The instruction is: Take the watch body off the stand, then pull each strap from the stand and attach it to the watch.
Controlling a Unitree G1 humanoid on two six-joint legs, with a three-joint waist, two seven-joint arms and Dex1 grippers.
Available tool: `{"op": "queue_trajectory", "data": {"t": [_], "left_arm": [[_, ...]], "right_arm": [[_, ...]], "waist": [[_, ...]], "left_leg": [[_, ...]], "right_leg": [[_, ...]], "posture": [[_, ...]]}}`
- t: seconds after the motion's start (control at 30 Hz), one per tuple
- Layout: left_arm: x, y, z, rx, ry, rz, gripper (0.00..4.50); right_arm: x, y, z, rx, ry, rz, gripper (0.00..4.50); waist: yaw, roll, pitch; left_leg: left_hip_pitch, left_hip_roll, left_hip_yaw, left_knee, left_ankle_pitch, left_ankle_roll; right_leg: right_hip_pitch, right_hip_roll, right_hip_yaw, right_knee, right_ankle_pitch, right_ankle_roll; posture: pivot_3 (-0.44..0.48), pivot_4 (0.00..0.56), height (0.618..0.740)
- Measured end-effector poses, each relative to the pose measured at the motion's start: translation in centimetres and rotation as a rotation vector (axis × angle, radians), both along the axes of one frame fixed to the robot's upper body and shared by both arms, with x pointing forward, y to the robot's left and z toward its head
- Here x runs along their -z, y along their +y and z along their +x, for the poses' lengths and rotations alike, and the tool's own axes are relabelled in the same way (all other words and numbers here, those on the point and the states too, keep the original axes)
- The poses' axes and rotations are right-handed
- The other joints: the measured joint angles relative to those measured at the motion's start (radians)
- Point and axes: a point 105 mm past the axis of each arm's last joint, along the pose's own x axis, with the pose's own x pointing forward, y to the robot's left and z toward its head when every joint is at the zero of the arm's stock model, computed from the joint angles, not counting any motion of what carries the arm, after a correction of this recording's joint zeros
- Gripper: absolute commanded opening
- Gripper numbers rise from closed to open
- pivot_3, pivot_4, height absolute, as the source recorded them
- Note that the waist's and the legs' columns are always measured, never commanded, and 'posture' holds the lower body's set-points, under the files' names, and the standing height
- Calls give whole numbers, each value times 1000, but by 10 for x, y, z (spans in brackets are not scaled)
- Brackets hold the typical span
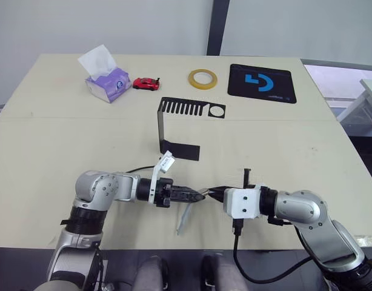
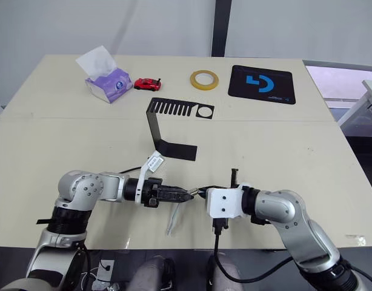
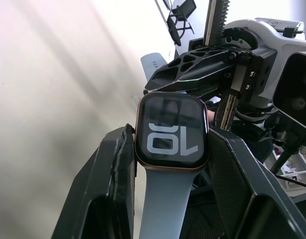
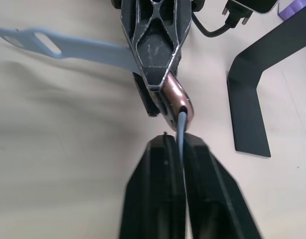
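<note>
1 watch body (image 3: 172,132) clamped in L gripper (image 1: 198,195); R gripper (image 1: 214,193) pinching 1 strap (image 4: 181,130), 2nd strap (image 4: 68,47) attached. Stand (image 1: 174,124) bare.

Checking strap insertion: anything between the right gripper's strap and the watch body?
Nothing visible. The strap pinched in the right gripper already meets the edge of the watch body, which the left gripper clamps; the other strap hangs from the opposite side.
</note>
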Motion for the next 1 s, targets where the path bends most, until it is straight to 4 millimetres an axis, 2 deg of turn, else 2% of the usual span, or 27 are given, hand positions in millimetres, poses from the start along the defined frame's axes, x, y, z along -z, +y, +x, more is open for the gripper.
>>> {"op": "queue_trajectory", "data": {"t": [0.17,0.2,0.3,0.4,0.47,0.57,0.63,0.73,0.8,1.0], "left_arm": [[2,-5,-4,42,-9,0,1695],[2,-4,-5,50,-19,4,1695],[1,10,-4,55,-109,37,1695],[-12,14,7,45,-343,-27,1695],[-25,18,12,75,-640,-66,1695],[-44,25,11,133,-997,-110,1695],[-54,34,11,126,-1140,-138,1695],[-62,46,10,132,-1301,-138,1695],[-58,54,7,211,-1391,-67,1695],[-52,71,4,302,-1418,105,1695]], "right_arm": [[-13,6,-12,-77,-53,11,4236],[-14,2,-15,-78,-52,9,4468],[-14,-21,-18,-46,-29,-8,4468],[-27,-37,-23,-25,-37,62,4468],[-41,-51,-27,-1,-60,140,4468],[-49,-70,-33,58,-54,233,4468],[-53,-78,-38,81,-34,309,4468],[-63,-86,-42,96,-15,398,4468],[-72,-88,-44,97,13,474,4468],[-73,-90,-49,103,74,525,4468]], "waist": [[0,0,0],[1,0,0],[1,0,0],[3,0,0],[3,0,0],[5,0,0],[3,0,0],[-1,0,0],[1,0,0],[2,0,0]], "left_leg": [[0,0,0,0,0,0],[0,0,0,0,0,0],[0,0,0,-1,-1,0],[0,0,0,-2,-1,0],[0,0,0,-2,-1,0],[0,0,0,-4,-2,1],[0,0,1,-5,-2,2],[1,0,1,-5,-2,3],[1,0,1,-5,-4,6],[0,0,0,-5,-5,8]], "right_leg": [[0,0,0,-1,0,0],[0,0,0,-1,0,0],[0,0,0,-2,0,0],[0,0,0,-3,0,0],[1,0,0,-4,0,0],[1,0,-1,-6,0,0],[1,0,-1,-6,0,0],[1,0,-1,-6,0,0],[1,0,-1,-6,0,0],[2,0,-1,-7,0,1]], "posture": [[0,150,740],[0,150,740],[0,150,740],[0,150,740],[0,150,740],[0,150,740],[0,150,740],[0,150,740],[0,150,740],[0,150,740]]}}
